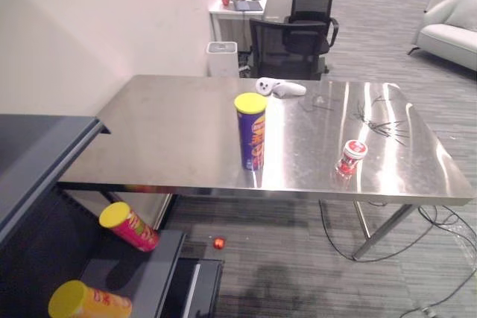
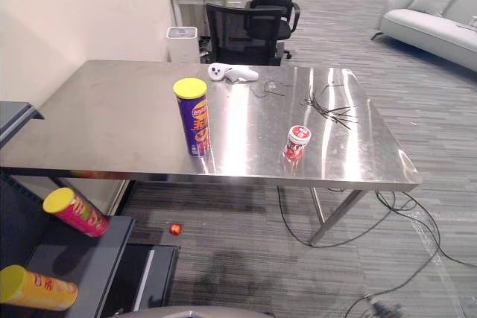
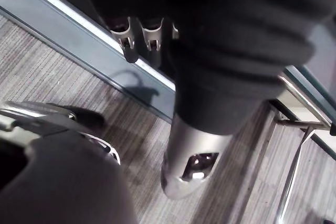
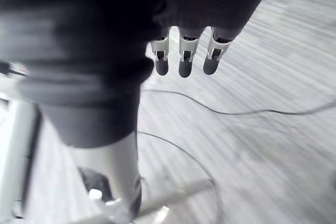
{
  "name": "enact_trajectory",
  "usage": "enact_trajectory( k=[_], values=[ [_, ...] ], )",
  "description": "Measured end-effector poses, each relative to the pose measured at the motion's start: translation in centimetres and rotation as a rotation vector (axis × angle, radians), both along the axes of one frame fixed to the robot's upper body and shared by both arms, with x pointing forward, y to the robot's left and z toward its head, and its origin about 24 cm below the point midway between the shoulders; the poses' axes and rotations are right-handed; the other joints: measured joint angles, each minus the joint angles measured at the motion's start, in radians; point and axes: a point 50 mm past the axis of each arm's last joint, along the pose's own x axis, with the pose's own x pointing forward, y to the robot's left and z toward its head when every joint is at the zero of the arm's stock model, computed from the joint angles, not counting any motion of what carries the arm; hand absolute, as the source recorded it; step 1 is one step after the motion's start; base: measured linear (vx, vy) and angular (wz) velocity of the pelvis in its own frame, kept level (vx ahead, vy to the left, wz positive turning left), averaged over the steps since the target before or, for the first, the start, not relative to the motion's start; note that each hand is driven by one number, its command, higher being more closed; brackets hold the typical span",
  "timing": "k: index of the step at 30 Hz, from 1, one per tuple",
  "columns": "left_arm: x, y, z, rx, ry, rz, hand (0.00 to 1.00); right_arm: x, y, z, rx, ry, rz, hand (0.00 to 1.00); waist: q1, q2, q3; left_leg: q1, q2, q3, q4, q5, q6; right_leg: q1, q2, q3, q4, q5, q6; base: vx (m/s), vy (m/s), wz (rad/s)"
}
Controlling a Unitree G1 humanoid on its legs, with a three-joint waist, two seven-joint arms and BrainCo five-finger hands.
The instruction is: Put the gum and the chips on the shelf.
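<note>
Gum pot [image 1: 351, 157], where does it stand?
— Upright on the steel table [image 1: 171, 124], near the front edge and toward the robot's right.
— And the chips can [image 1: 251, 130]?
— Upright too, yellow lid on top, nearer the middle of the table and well apart from the gum, on its left.
— The shelf [image 1: 138, 267]?
— Low on the robot's left, below the table (two other cans [image 1: 130, 227] already stand upright there).
— The hands?
— The left hand [image 3: 151, 38] hangs with loose, straight fingers and holds nothing. The right hand [image 4: 181, 59] is the same, over the carpet [image 4: 273, 145].
— So which reaches for what?
— Both things stand ahead of and above the hands. The gum looks nearer the right arm, the chips nearer the left and the shelf; each would suit a grasp from the side.
</note>
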Motion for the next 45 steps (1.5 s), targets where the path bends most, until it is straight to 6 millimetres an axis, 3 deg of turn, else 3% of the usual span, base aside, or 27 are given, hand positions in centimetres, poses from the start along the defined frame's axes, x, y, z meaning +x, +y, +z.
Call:
enact_trajectory(
  k=[3, 6, 9, 12, 17, 27, 45],
  values=[
    [0.2, 0.0, 0.0, 0.005, 0.0, -0.041, 0.0, 5.3, -2.0, 6.0, -0.269, -0.127, 0.148, 0.0, -0.002, 0.0, -0.001, -0.001, -0.002, -0.001, 0.001, -0.005, -0.001, -0.012, 0.003, 0.022, 0.0, 0.001, 0.001, 0.02, -0.006, -0.18],
    [0.4, 0.1, 0.1, 0.009, 0.003, -0.079, 0.0, 9.0, -0.5, 9.8, -0.413, -0.243, 0.299, 0.0, -0.007, -0.001, -0.001, -0.005, -0.003, -0.002, 0.002, -0.007, 0.0, -0.018, 0.006, 0.026, 0.001, 0.001, 0.001, 0.0, -0.007, -0.06],
    [0.5, 0.1, 0.1, 0.011, -0.001, -0.098, 0.0, 11.3, 1.7, 12.8, -0.535, -0.314, 0.444, 0.0, -0.006, -0.002, -0.002, -0.022, -0.002, -0.007, 0.022, -0.018, 0.0, -0.026, 0.005, 0.026, 0.001, 0.002, 0.002, 0.0, 0.0, 0.0],
    [0.6, 0.2, 0.2, 0.01, 0.0, -0.114, 0.0, 12.1, 3.2, 14.0, -0.566, -0.361, 0.541, 0.0, -0.005, -0.004, -0.003, -0.041, -0.004, -0.017, 0.044, -0.025, 0.004, -0.036, 0.002, 0.028, 0.004, 0.004, 0.006, 0.0, 0.0, 0.0],
    [0.2, 0.4, 0.2, 0.019, 0.019, -0.16, 0.0, 13.1, 6.5, 15.4, -0.582, -0.437, 0.769, 0.0, -0.011, -0.004, -0.003, -0.055, -0.005, -0.033, 0.082, -0.046, 0.011, -0.035, -0.001, 0.029, 0.006, 0.006, 0.01, 0.0, -0.002, -0.01],
    [0.2, 0.5, 0.2, 0.014, 0.015, -0.173, 0.0, 14.0, 8.3, 15.1, -0.55, -0.448, 0.891, 0.0, -0.004, -0.006, -0.001, -0.075, -0.011, -0.082, 0.111, -0.058, 0.016, -0.032, -0.012, 0.006, 0.007, 0.009, 0.014, -0.03, -0.017, 0.06],
    [0.2, 0.5, 0.2, 0.032, 0.023, -0.167, 0.0, 16.2, 9.0, 17.7, -0.542, -0.682, 0.78, 0.0, 0.001, -0.005, 0.016, -0.091, -0.023, -0.12, 0.115, -0.056, 0.018, -0.026, -0.019, -0.03, 0.0, 0.01, 0.015, 0.0, -0.005, 0.05]
  ],
)
